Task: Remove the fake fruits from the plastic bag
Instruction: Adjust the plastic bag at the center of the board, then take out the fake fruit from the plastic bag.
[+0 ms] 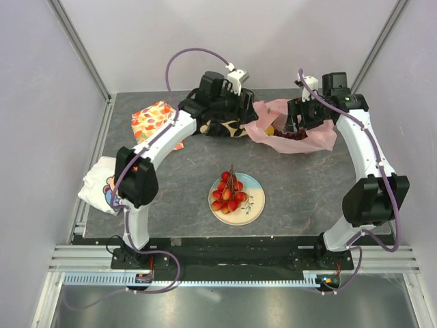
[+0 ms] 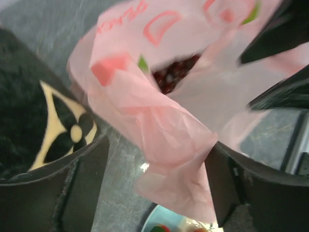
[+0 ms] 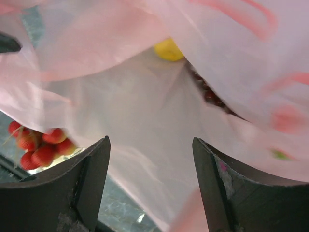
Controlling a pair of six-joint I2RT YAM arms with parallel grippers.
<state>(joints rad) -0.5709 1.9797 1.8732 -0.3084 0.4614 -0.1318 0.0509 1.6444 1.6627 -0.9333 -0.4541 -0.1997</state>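
Note:
The pink plastic bag (image 1: 300, 139) lies at the back right of the table. A dark purple grape bunch (image 1: 295, 134) and a small yellow fruit (image 1: 270, 130) show inside its mouth. The red fruit cluster (image 1: 229, 193) lies on the plate (image 1: 250, 208) mid-table. My left gripper (image 1: 250, 111) is open at the bag's left edge; in the left wrist view (image 2: 157, 147) a pink fold (image 2: 164, 140) hangs between its jaws and grapes (image 2: 174, 75) show beyond. My right gripper (image 1: 299, 121) is open over the bag; its wrist view (image 3: 150, 141) shows bag film (image 3: 145, 111), yellow fruit (image 3: 169, 50) and grapes (image 3: 212, 96).
A black patterned cloth (image 1: 222, 128) lies under the left gripper and shows in the left wrist view (image 2: 43, 121). An orange leaf-print cloth (image 1: 153, 121) lies at the back left. A white printed cloth (image 1: 102, 184) sits at the left edge. Grey walls enclose the table.

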